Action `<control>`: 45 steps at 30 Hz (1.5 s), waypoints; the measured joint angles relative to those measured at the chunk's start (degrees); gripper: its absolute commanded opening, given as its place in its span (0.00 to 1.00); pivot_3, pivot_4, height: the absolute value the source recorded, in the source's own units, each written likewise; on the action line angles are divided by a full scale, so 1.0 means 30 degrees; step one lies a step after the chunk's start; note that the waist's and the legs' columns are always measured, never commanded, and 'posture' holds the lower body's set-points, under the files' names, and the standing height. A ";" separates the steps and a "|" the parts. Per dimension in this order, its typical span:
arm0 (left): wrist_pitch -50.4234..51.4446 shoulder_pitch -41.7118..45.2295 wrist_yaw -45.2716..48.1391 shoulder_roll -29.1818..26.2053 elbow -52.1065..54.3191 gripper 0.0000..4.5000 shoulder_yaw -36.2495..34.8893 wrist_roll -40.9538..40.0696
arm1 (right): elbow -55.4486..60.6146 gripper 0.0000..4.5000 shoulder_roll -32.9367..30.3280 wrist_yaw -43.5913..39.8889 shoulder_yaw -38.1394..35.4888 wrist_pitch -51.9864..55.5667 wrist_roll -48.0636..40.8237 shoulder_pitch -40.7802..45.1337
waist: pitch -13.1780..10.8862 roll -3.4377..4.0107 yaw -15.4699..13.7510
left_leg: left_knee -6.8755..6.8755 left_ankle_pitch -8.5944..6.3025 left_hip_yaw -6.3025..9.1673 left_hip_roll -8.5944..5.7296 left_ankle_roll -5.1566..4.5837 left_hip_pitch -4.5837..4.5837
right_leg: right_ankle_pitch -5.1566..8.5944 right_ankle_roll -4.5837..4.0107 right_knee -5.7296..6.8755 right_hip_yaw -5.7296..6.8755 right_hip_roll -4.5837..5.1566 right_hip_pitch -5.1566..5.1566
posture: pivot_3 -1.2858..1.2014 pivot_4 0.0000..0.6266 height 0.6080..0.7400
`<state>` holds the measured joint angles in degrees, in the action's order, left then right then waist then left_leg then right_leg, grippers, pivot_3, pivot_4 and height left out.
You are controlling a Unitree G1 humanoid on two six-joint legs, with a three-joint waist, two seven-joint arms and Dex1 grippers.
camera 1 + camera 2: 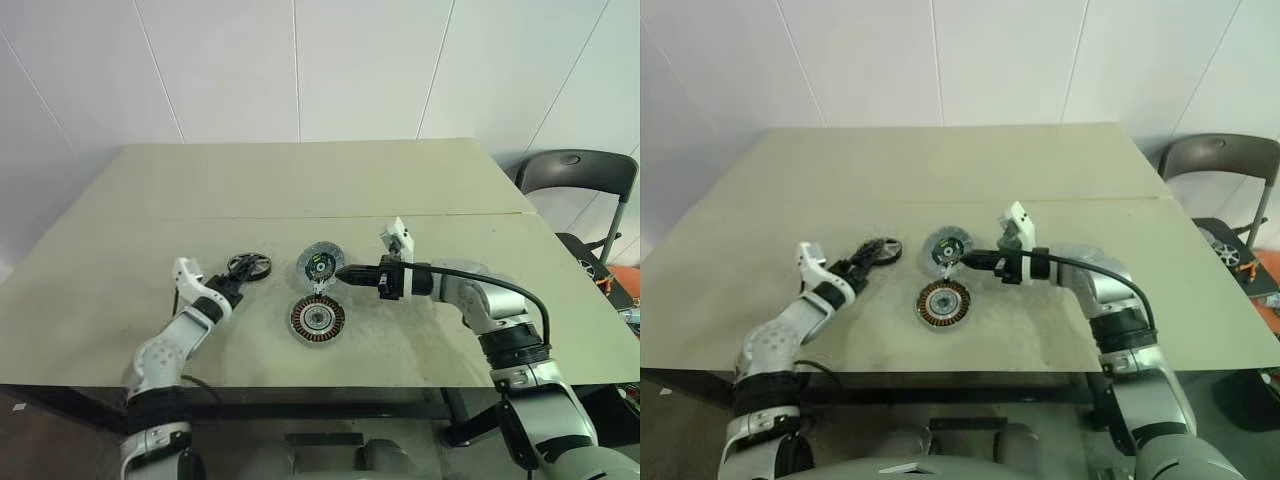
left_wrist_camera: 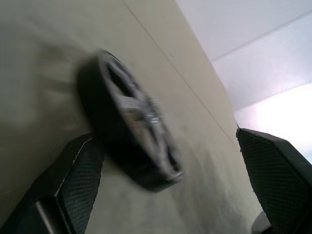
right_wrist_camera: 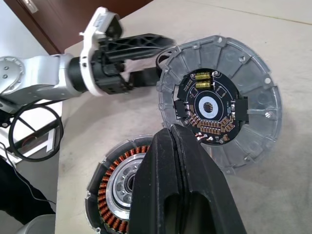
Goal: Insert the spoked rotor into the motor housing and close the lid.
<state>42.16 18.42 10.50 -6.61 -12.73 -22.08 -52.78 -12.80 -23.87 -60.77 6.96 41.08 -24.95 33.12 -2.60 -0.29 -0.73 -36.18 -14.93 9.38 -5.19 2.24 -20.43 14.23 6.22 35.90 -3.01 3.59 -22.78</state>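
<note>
Left eye view: three round parts lie near the middle of the desk [image 1: 420, 170]. The rotor, a dark spoked shell, lies farthest left, directly ahead of the left pincer [image 1: 229, 286], whose fingers are spread wide and hold nothing. In the left wrist view the rotor sits between those two fingers, apparently untouched. The lid [image 1: 320, 265] lies to the right of the rotor, and the motor housing [image 1: 318, 318] rests just nearer than the lid, on the near side. The right pincer [image 1: 340, 272] is closed and empty, pointing leftward with its tip at the lid's right edge. The left arm is judged nearer the rotor; nothing blocks its path.
</note>
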 measured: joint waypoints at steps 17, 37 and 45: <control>-0.0913 0.0740 0.0334 0.0964 -0.1233 0.09 -0.1664 -0.0151 | -0.0300 0.00 -0.0027 0.0270 -0.0030 -0.0197 0.0084 0.0012 | 0.0002 0.0004 0.0052 | 0.0017 0.0000 0.0009 0.0012 0.0001 -0.0003 | 0.0000 0.0003 -0.0004 0.0002 -0.0005 -0.0015 | 0.52 0.00 1.00; 0.4436 -0.1727 1.1324 -0.1560 0.6186 0.09 0.3428 -0.5573 | -0.1450 0.00 -0.3730 -0.2386 -0.0259 -0.1707 0.0832 -0.0940 | -0.0016 0.0015 0.0055 | 0.0002 -0.0020 -0.0086 0.0021 -0.0038 0.0004 | 0.0074 -0.0019 -0.0142 -0.0004 -0.0009 0.0064 | 0.52 0.00 1.00; 0.6810 -0.1715 0.9827 -0.2398 0.3468 0.09 0.3319 -0.5950 | -0.2254 0.00 -0.3738 -0.2077 -0.0486 -0.2218 0.1327 -0.0699 | -0.0016 0.0015 0.0030 | 0.0049 -0.0020 -0.0011 0.0023 -0.0038 -0.0032 | -0.0005 -0.0029 -0.0148 -0.0010 0.0000 0.0007 | 0.52 0.00 1.00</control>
<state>62.59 13.27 39.98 -13.81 -2.32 -12.12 -70.63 -19.57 -35.09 -67.00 5.50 34.42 -20.96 31.03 -2.65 -0.25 -0.64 -36.03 -14.99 9.35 -5.12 2.13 -20.52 14.21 6.13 35.46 -3.04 3.59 -22.76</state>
